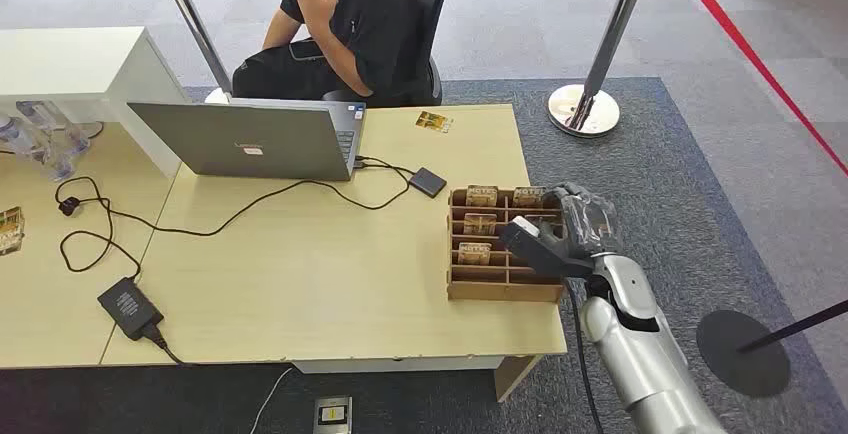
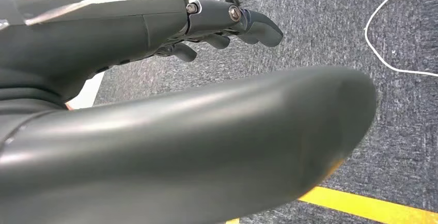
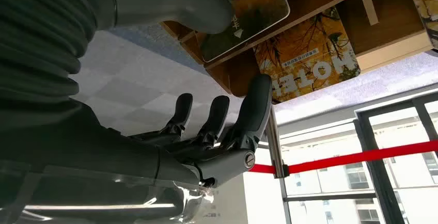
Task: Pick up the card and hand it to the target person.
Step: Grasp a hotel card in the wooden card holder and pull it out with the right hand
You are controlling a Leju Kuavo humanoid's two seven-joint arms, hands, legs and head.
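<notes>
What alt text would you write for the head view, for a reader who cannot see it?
A silver robot arm's right robot hand reaches over a wooden compartment box of yellow printed cards at the right end of a light wooden table. Across the table a person in a black shirt sits behind an open grey laptop, with one loose card nearby.

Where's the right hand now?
In the head view, the right hand is at the card rack's right end, near the table's right edge.
</notes>
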